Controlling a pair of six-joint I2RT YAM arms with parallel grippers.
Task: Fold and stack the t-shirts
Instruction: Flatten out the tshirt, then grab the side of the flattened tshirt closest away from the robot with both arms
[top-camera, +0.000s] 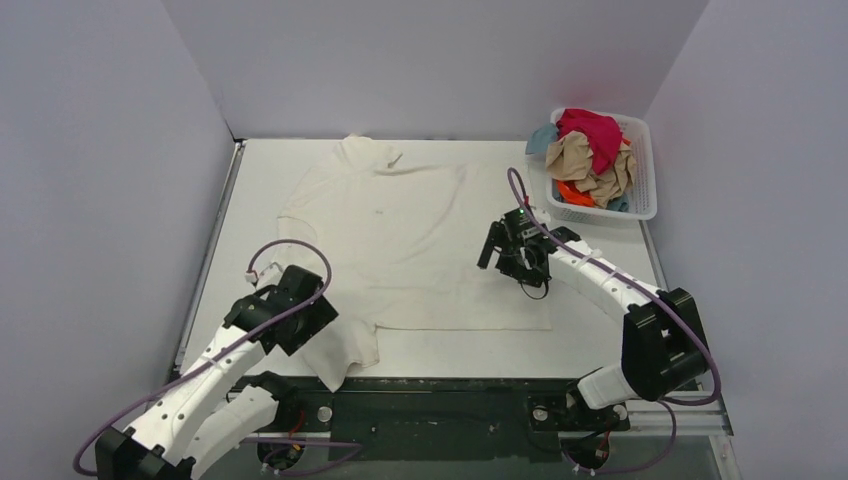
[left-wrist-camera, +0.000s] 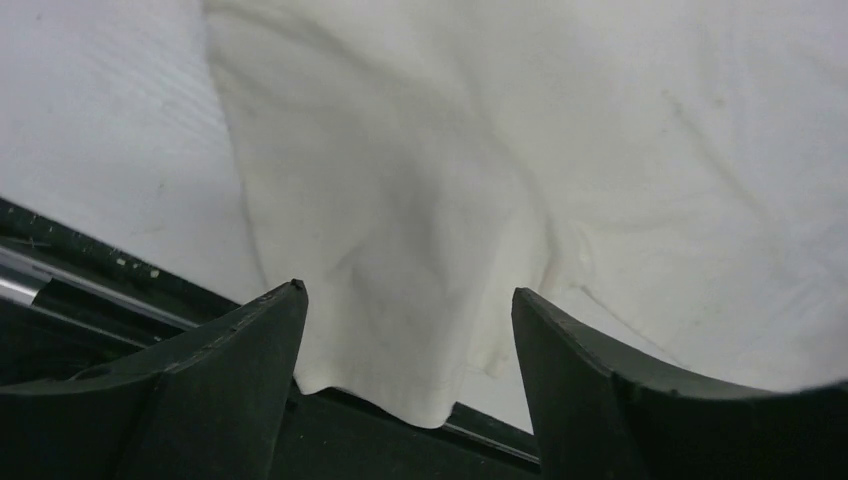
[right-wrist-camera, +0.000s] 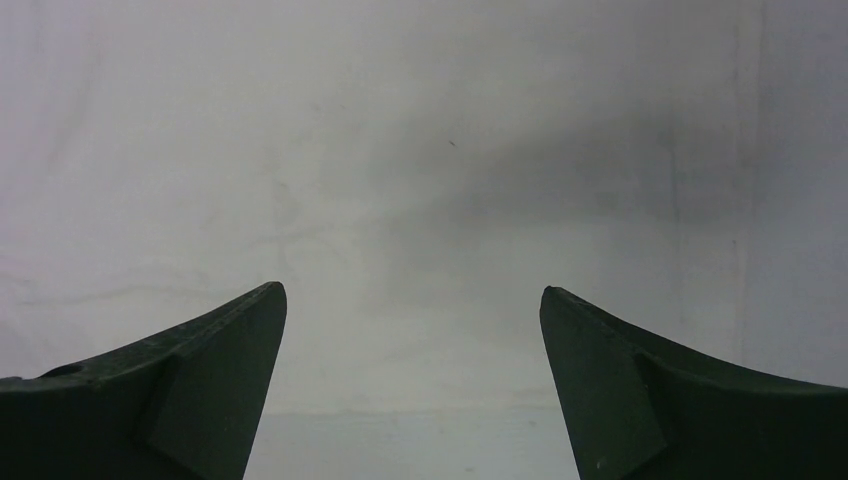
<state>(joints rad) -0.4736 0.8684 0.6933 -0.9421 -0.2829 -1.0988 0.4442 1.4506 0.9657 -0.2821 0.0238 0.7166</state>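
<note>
The cream shirt (top-camera: 420, 240) lay spread flat on the worktop (top-camera: 255, 200), one sleeve at the near edge. The left pincer (left-wrist-camera: 409, 290) hung released over that sleeve. The right pincer (right-wrist-camera: 411, 290) gaped over the shirt's right side. Other shirts (top-camera: 592, 150) sat heaped in the basket (top-camera: 646, 170).

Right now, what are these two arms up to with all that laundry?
Two robot arms are working on folding t-shirts. A cream-white t-shirt lies spread out on the table, not yet folded. The left gripper hovers open over its near sleeve, which droops past the table's front edge; the right gripper hovers open over the shirt's right side. Neither holds cloth. More crumpled shirts wait in the white basket at the far right.
</note>
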